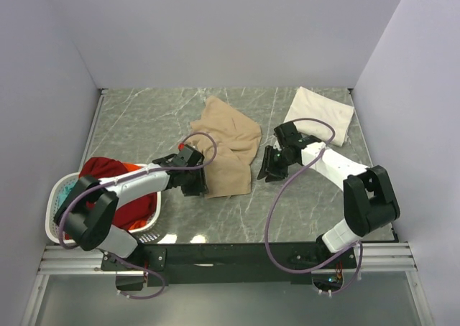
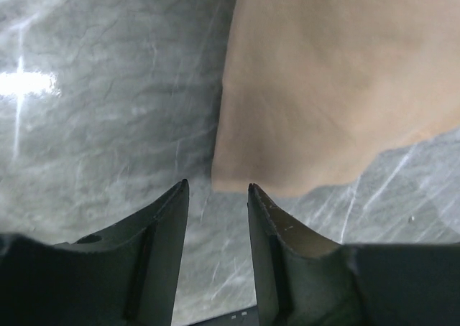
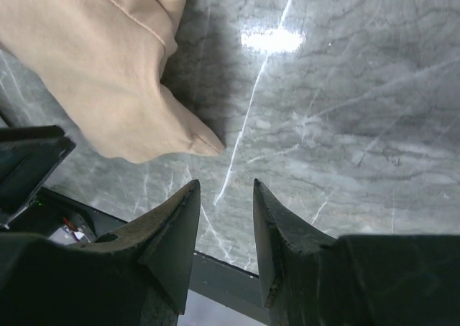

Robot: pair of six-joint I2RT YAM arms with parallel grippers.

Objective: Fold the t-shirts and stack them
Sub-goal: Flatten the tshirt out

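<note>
The white plastic laundry basket (image 1: 52, 222) sits at the near-left corner of the grey marble-patterned table (image 1: 144, 118). It holds a crumpled red cloth t-shirt (image 1: 108, 169), and a strip of teal cloth (image 1: 66, 189) shows at its left rim.

The left gripper (image 2: 215, 186) is positioned low over the table at the near-left edge of the plain tan t-shirt (image 1: 226, 150). Its jaws stand partly open with nothing between them. The shirt's corner lies just beyond the fingertips.

The tan t-shirt lies loosely rumpled at the table centre, between the two grippers.

The right gripper (image 3: 226, 184) is positioned just right of the tan t-shirt. Its jaws stand partly open and grip nothing, with bare table beneath. A rounded fold of the shirt lies near its left finger, apart from it.

The cream-white t-shirt (image 1: 320, 114), folded to a flat rectangle, lies at the far-right corner, well apart from the tan one.
</note>
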